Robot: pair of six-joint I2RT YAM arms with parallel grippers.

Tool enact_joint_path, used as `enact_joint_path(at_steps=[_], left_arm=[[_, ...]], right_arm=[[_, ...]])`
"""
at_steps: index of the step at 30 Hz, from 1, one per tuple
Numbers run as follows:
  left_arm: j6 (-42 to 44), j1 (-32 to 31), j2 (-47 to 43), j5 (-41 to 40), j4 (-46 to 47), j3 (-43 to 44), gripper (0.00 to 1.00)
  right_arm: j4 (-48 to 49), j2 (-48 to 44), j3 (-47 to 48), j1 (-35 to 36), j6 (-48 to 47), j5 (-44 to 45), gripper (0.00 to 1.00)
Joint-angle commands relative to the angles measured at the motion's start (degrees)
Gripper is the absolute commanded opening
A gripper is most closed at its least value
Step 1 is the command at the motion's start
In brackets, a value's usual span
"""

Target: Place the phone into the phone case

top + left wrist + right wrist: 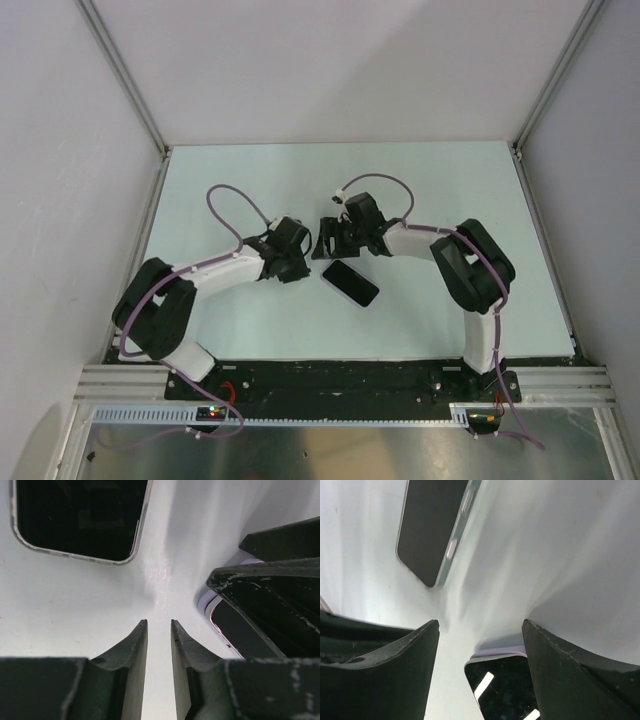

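The phone case (350,283) lies flat on the pale table (250,180) as a dark slab with a thin silvery rim, and nothing touches it. The two arms meet just beyond its far corner.

The right gripper (480,625) points down at the table beside the case with its fingers spread wide. In the right wrist view, the corner of the phone (502,685) sits low in the gap between them. It has a lavender edge and a glossy black face with bright reflections. Neither pad is shown touching it. From above the phone lies in plain view beside the gripper.

The left gripper (159,627) hangs low over bare table on the side of the phone away from the case's long edge. Its fingers are drawn almost together, with only a narrow slit between them and nothing in it. In its own camera the case fills the upper left, and the phone lies at the right under the other arm's dark fingers (270,585), apart from the case.
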Motion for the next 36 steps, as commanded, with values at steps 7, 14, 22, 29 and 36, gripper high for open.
enact_joint_path(at_steps=[7, 14, 22, 29, 36], left_arm=[[0.7, -0.5, -3.0, 4.7, 4.5, -1.1, 0.28], [2.5, -2.1, 2.0, 9.8, 5.7, 2.8, 0.26], [-1.1, -2.9, 4.5, 8.6, 6.9, 3.8, 0.26], [-1.0, -2.9, 5.9, 6.6, 6.9, 4.8, 0.23], [-0.5, -3.1, 7.3, 6.8, 6.8, 5.8, 0.21]], right_arm=[[-6.0, -10.8, -11.3, -3.1, 0.2, 8.5, 0.82], [-5.8, -12.1, -12.1, -4.4, -0.1, 10.0, 0.80], [-5.6, -10.2, -12.1, -4.4, -0.1, 9.3, 0.77], [-5.7, -9.6, -12.2, -4.7, -0.4, 9.0, 0.76], [-5.2, -9.0, -12.1, -4.9, -0.3, 8.6, 0.74]])
